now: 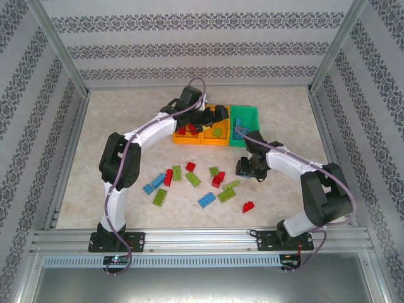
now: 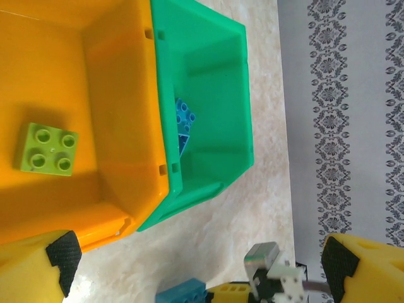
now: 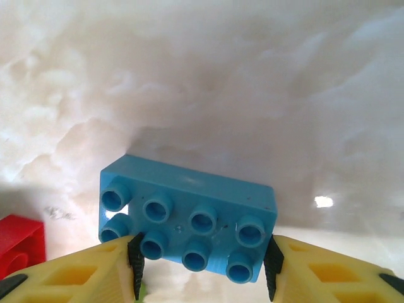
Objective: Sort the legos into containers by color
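Right gripper point(image 3: 202, 278): pads point(image 3: 135, 265) apparently clamped on blue eight-stud brick point(image 3: 189, 221), above table point(image 3: 252, 76). Left gripper point(image 2: 202, 271): spread wide, empty, over orange bin point(image 2: 113, 95) holding lime four-stud brick point(image 2: 47, 148); green bin point(image 2: 214, 76) beside holds blue bricks point(image 2: 185, 123). Top view: loose bricks point(image 1: 193, 178) scattered mid-table.

Blue brick point(image 3: 189, 224), lime brick point(image 2: 48, 148) — orange bin point(image 2: 120, 95), green bin point(image 2: 214, 82)

No readable text, labels, brands or numbers appear on anything in view.

We see glossy plastic in the orange bin point(image 2: 113, 95), green bin point(image 2: 214, 76) and blue brick point(image 3: 189, 208), a somewhat glossy table point(image 1: 126, 120), metal rails point(image 1: 202, 238).
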You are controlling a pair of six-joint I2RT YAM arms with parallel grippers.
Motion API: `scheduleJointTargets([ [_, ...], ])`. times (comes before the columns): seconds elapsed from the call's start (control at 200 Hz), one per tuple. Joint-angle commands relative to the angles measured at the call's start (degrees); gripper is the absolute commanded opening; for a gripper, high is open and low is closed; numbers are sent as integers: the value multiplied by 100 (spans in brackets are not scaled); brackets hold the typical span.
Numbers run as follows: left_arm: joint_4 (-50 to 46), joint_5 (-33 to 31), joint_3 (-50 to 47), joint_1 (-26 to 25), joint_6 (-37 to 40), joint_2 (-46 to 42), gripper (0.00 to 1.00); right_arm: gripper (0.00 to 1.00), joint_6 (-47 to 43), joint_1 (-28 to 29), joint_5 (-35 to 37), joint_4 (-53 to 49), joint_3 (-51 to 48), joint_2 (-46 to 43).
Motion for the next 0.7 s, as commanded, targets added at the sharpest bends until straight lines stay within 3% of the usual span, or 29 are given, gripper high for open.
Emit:
scheduleJointTargets([
  [0.0,279,-107,-209,87,107,-361,100,58,-100,-21,111,-171,72,-325],
  [0.265,184,-326,-676,194,295,-770,100,78,612,91,-23,-189,-19,-509],
  [0.51,190,-335,-991,316,353,-968,100,84,884,259,237,-102,103,-50],
  [0.694,95,-506,-1306,370,478,-1253,100,83,874,262,437,-106,236,441],
])
